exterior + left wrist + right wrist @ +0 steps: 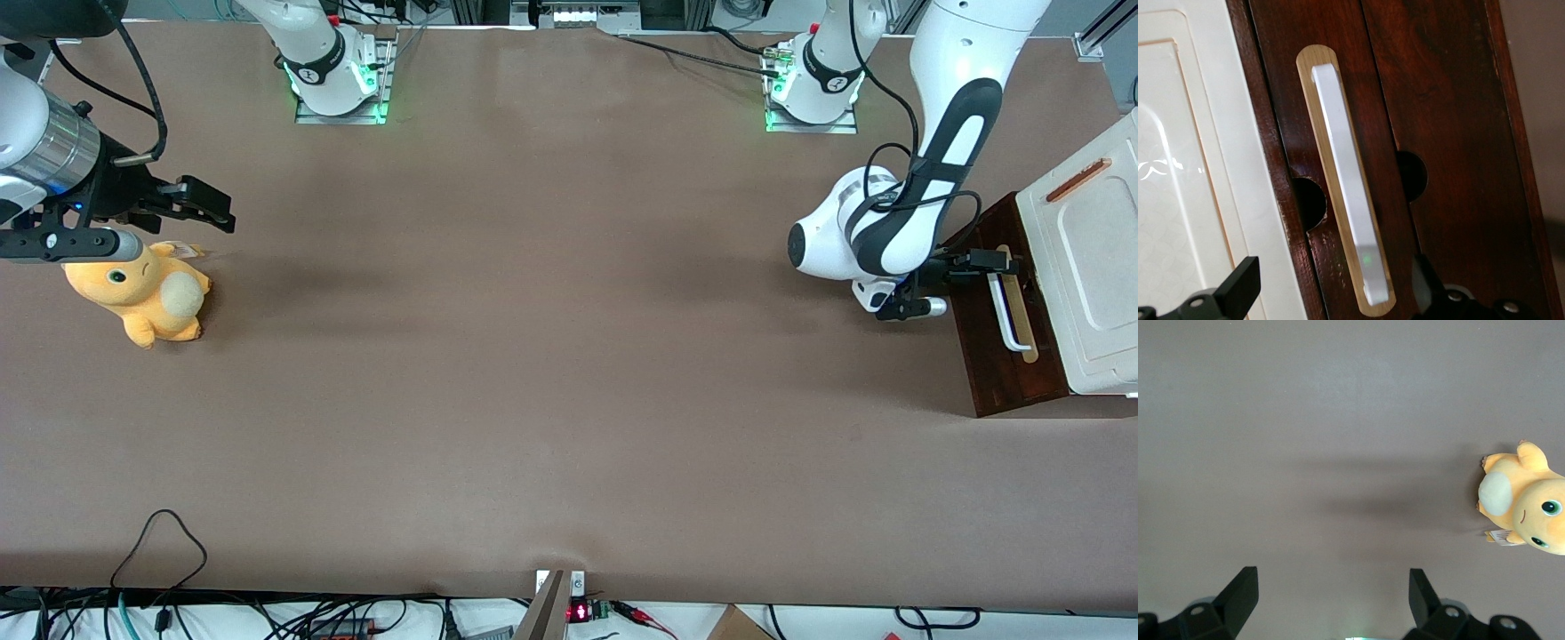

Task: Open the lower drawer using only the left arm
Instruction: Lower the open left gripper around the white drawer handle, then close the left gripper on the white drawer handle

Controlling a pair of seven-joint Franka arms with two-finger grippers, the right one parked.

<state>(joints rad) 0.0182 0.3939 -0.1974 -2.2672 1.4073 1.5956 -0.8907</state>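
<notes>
From the front, the lower drawer point(1003, 329) sits at the working arm's end of the table, its dark wooden face tucked under the white cabinet top point(1089, 267) with little of it drawn out. I can't see any pale interior, so I'd judge it shut or nearly so. The left arm point(925, 178) bends down toward that drawer, and its gripper point(1000, 263) hangs right at the end of the white handle point(1010, 311) that lies farther from the front camera. Whether it touches the bar I can't make out from here.

The left wrist camera looks straight onto the drawer front point(1438, 133). The handle point(1348, 180) runs along its pale wood strip point(1313, 133), and the two black fingertips point(1238, 283) stand wide apart, one to each side of the bar's end, with nothing between them pinched. So the reach looks about done, while the grasp and the pull are both left to do.

The right wrist camera shows only brown table point(1338, 420) and an orange plush toy point(1521, 500), well away from the drawer and of no account to this job.
</notes>
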